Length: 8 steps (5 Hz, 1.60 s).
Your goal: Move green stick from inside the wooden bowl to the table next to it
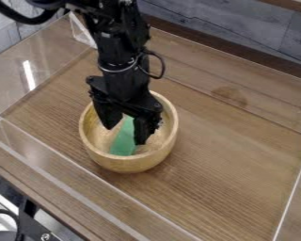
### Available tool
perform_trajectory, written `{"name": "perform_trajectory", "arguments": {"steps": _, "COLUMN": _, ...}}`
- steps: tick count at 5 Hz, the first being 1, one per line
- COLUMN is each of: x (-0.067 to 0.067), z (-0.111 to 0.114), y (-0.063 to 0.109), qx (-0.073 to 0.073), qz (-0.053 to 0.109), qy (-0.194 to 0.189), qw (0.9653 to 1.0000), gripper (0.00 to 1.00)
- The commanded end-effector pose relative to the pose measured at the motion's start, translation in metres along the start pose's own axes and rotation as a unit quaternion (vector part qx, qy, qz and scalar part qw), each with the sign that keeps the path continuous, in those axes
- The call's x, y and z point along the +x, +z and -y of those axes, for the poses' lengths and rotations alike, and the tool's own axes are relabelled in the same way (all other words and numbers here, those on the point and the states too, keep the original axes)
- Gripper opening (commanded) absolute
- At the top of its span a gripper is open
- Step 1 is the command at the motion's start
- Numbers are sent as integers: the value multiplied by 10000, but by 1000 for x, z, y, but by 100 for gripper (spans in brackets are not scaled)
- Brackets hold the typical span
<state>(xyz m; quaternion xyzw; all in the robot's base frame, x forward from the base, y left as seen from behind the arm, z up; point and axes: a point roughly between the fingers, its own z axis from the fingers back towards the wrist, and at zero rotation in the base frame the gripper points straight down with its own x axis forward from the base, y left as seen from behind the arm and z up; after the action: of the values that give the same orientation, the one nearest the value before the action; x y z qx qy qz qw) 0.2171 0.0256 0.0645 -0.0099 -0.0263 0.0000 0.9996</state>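
The black arm (pixel 116 38) reaches down from upper left, its gripper (pixel 125 124) pointing straight down, jaws spread wide.

Even soft lighting, glare on acrylic walls (pixel 34 71), glossy table (pixel 229 104), slightly low-resolution, soft focus

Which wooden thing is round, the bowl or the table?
The wooden bowl is the round one, light tan with a thick rim, holding the green stick. The table is flat, darker brown and glossy.
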Motion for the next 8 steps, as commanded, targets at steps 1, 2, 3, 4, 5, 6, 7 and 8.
{"name": "perform_trajectory", "arguments": {"steps": 1, "x": 6, "z": 2, "y": 9, "qx": 30, "qz": 248, "qy": 6, "qw": 9997, "gripper": 100}}
{"name": "perform_trajectory", "arguments": {"steps": 2, "x": 6, "z": 2, "y": 10, "qx": 26, "qz": 258, "qy": 17, "qw": 9997, "gripper": 100}}
{"name": "perform_trajectory", "arguments": {"steps": 3, "x": 6, "z": 3, "y": 10, "qx": 22, "qz": 266, "qy": 27, "qw": 9996, "gripper": 100}}
{"name": "perform_trajectory", "arguments": {"steps": 4, "x": 5, "z": 4, "y": 10, "qx": 22, "qz": 272, "qy": 34, "qw": 9996, "gripper": 100}}
{"name": "perform_trajectory", "arguments": {"steps": 5, "x": 5, "z": 4, "y": 10, "qx": 21, "qz": 272, "qy": 40, "qw": 9996, "gripper": 100}}
{"name": "perform_trajectory", "arguments": {"steps": 6, "x": 4, "z": 3, "y": 4, "qx": 51, "qz": 248, "qy": 44, "qw": 9997, "gripper": 100}}
{"name": "perform_trajectory", "arguments": {"steps": 7, "x": 3, "z": 2, "y": -2, "qx": 79, "qz": 227, "qy": 51, "qw": 9997, "gripper": 100}}
{"name": "perform_trajectory", "arguments": {"steps": 8, "x": 2, "z": 1, "y": -9, "qx": 114, "qz": 201, "qy": 58, "qw": 9997, "gripper": 100}}
